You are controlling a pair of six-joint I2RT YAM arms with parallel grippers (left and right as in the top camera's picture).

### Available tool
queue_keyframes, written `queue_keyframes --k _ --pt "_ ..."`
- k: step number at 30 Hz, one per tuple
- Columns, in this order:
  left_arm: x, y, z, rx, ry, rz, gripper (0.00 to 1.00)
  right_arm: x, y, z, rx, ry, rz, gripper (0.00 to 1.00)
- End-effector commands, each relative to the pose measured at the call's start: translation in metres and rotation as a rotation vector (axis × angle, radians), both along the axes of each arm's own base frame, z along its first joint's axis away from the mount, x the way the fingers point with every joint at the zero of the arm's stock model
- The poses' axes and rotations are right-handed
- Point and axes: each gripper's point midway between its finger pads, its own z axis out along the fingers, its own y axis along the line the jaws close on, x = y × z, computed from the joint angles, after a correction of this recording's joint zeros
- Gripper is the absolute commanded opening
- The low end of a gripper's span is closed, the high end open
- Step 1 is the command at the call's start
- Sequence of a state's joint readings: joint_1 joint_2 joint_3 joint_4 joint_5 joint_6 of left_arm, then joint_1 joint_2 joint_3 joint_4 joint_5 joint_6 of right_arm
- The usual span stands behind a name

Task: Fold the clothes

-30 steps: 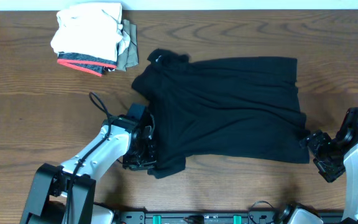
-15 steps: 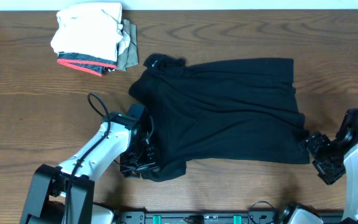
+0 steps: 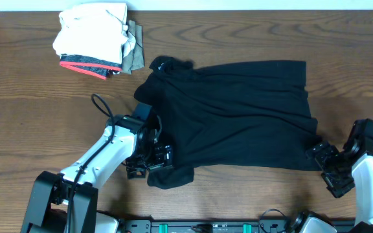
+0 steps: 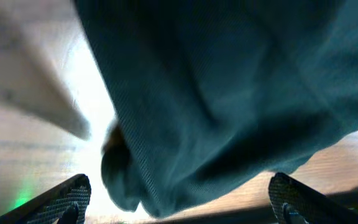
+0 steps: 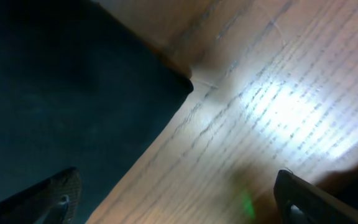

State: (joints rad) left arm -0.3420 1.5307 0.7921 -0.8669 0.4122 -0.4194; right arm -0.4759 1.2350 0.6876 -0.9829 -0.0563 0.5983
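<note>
Noting the shirt (image 3: 238,113) first: where is it, and how would it take a grip? — my neighbour, pad in hand.

— Me: Black, spread on the table (image 3: 31,116), middle to right, close to the stack of folded garments (image 3: 92,39) at the back left. Soft, limp, light by the look. It drapes and creases, with no stiffness to lean on. Its near-left corner is bunched into a lump (image 3: 170,176); the rest lies fairly flat.

— Neighbour: Pincers?

— Me: At that lump sits the left pincer (image 3: 153,160), fingertips (image 4: 67,194) spread wide. Cloth hangs loose between them, not pinched as far as I judge. Over bare wood, the right pincer (image 3: 326,167) is wide too and empty, just beside the shirt's near-right corner (image 5: 182,84).

— Neighbour: Where to take hold?

— Me: My guess is corners and hem edges, pinching thin against the table. A grab in the middle would only drag up a heap. The fabric may slip from a shallow pinch, and lifting one side would likely pull the other along.

— Neighbour: What can't you make out?

— Me: Sleeves. I cannot tell where they lie among the folds. The collar end (image 3: 170,63) is crumpled, dark on dark. No logo showing. Left wrist view is blurred and washed by glare, so the layers in the lump can't be counted. Right arm is cut off at the frame edge.
</note>
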Motion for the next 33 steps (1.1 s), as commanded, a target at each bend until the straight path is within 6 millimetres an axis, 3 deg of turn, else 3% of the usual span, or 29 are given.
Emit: queue_keyframes --k 1,5,17,24,33 --pt "0.006 0.0 0.003 -0.003 -0.019 0.002 0.9 -0.001 -0.001 -0.003 0.0 -0.006 -0.039 0.98" --pt "0.003 0.001 0.001 0.0 -0.01 0.002 0.8 0.002 -0.002 -0.003 -0.002 -0.018 -0.078 0.97" --pt "-0.007 0.004 -0.008 0.009 0.013 0.01 0.79 0.004 -0.002 -0.005 -0.004 -0.026 -0.087 0.97" --pt "-0.011 0.004 -0.009 0.003 0.028 0.013 0.66 0.0 0.0 -0.012 0.001 -0.018 -0.109 0.96" --pt "-0.012 0.004 -0.01 0.004 0.029 0.013 0.65 0.007 -0.004 -0.019 -0.014 -0.054 -0.172 0.9"
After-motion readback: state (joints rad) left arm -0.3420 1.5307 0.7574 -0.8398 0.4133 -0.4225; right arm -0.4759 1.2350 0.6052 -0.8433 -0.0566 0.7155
